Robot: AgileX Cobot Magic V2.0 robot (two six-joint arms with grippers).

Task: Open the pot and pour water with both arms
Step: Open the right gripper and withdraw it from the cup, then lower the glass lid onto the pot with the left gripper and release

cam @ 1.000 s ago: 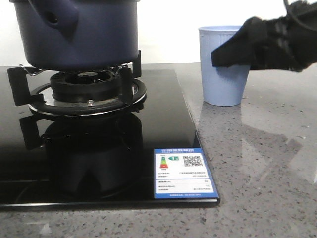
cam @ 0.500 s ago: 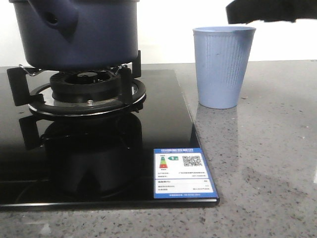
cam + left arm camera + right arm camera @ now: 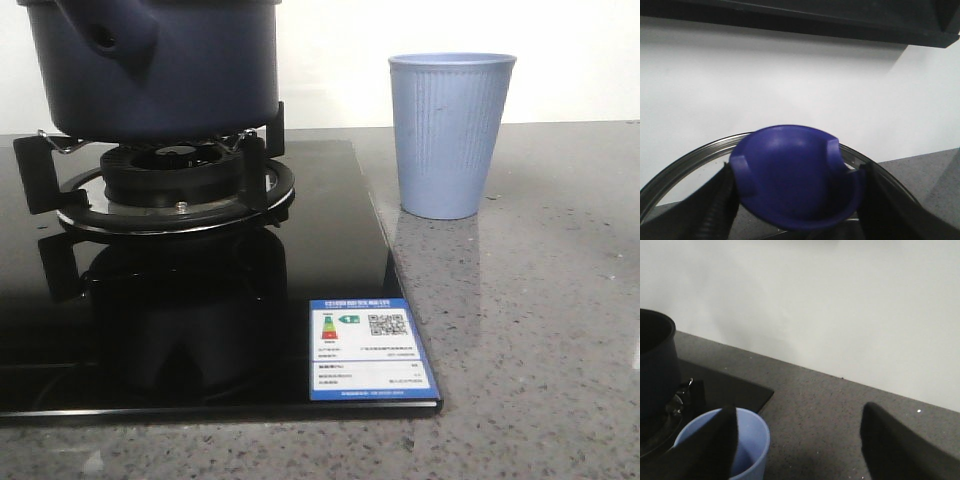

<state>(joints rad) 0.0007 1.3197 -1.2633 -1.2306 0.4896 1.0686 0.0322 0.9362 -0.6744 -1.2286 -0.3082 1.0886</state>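
Observation:
The dark navy pot (image 3: 160, 70) with its stubby side handle (image 3: 115, 35) sits on the gas burner (image 3: 175, 185) at the far left; its top is cut off in the front view. It also shows in the right wrist view (image 3: 655, 365). My left gripper (image 3: 796, 197) is shut on the blue knob (image 3: 795, 175) of a glass lid with a metal rim (image 3: 685, 160), held up against the white wall. The light blue ribbed cup (image 3: 450, 135) stands upright on the counter right of the stove. My right gripper (image 3: 800, 440) is open and empty above and just beside the cup (image 3: 752, 450).
A black glass cooktop (image 3: 200, 320) with a blue energy label (image 3: 370, 350) at its front right corner covers the left half. Grey speckled counter (image 3: 530, 330) lies to the right. A white wall stands behind. Neither arm shows in the front view.
My right gripper, which was in front of the cup's rim, has risen out of the front view. The cup has shifted slightly left and stands alone.

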